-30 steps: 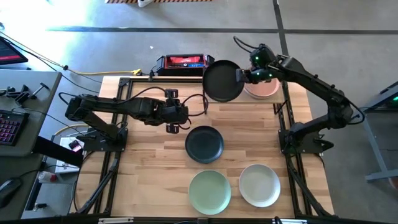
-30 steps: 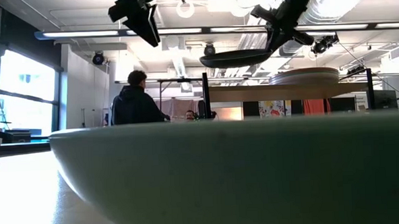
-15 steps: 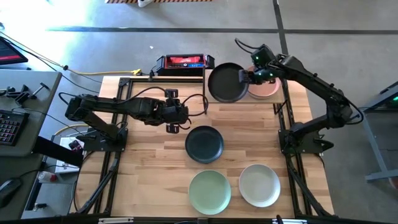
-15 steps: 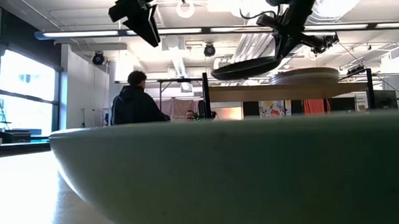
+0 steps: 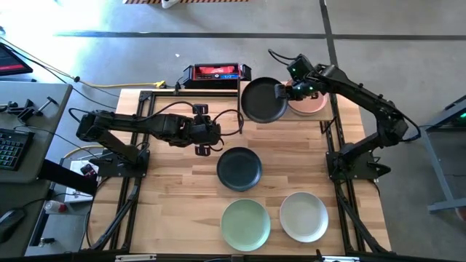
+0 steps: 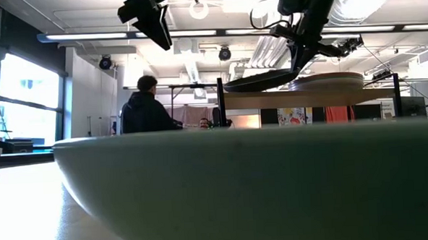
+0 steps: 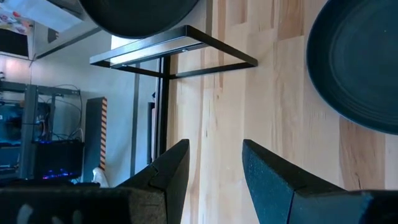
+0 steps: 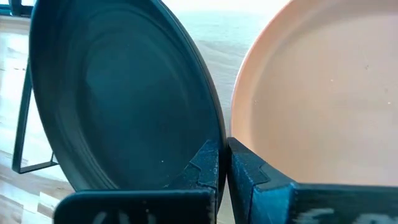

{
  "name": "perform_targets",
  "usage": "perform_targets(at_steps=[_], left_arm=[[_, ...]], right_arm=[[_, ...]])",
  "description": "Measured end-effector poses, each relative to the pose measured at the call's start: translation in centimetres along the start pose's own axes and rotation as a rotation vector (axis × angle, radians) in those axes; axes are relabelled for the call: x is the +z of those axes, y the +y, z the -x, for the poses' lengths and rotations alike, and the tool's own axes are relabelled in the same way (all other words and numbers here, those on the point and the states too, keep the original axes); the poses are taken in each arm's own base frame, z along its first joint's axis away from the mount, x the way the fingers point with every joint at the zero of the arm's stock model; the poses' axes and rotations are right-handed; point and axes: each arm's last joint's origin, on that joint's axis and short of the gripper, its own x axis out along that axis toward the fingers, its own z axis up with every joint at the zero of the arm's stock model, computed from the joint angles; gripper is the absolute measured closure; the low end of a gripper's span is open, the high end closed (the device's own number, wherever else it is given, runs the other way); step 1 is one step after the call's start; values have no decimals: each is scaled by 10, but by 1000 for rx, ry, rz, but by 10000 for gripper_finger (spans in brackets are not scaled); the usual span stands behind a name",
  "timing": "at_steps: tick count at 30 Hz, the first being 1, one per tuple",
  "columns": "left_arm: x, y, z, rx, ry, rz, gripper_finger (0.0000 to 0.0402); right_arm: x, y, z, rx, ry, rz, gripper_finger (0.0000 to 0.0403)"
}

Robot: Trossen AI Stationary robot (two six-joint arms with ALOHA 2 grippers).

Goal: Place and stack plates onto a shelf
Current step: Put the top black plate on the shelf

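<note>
My right gripper (image 5: 282, 91) is shut on a black plate (image 5: 263, 100) over the left half of the shelf (image 6: 293, 98) at the table's far edge. A peach plate (image 5: 309, 104) lies flat on the shelf's right half, right beside the held one (image 8: 311, 93). My left gripper (image 5: 204, 140) waits open above the table's middle left (image 7: 214, 168), holding nothing. On the tabletop lie a second black plate (image 5: 239, 168), a pale green plate (image 5: 245, 223) and a cream plate (image 5: 303, 216). My right gripper pinches the black plate's rim (image 8: 214, 140) on the side next to the peach plate, one finger on each face. The fingers come from the table's right, slanting down. The plate (image 6: 263, 79) tilts, its free left edge lowest, just over the shelf board; whether it touches, I cannot tell.
A red and black box (image 5: 216, 72) sits at the far edge, left of the shelf. The shelf's black frame posts (image 7: 174, 53) stand on the wood. In the low view the pale green plate's wall (image 6: 217, 185) fills the foreground. A person (image 6: 147, 108) stands in the room behind.
My right gripper has come down toward the shelf, carrying the black plate with it. The plate was level and well above the board; now it sits low over the shelf's left half, tipped with its free left edge down.
</note>
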Motion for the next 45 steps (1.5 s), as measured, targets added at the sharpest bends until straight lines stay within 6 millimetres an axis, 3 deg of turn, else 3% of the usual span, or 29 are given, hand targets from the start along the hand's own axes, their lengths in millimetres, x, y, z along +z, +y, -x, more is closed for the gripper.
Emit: perform_targets(at_steps=[33, 45], left_arm=[[0, 0, 0, -13, -6, 3, 266], [0, 0, 0, -13, -6, 2, 266]], right_arm=[[4, -11, -9, -86, 43, -9, 403], [7, 3, -13, 0, -15, -7, 403]])
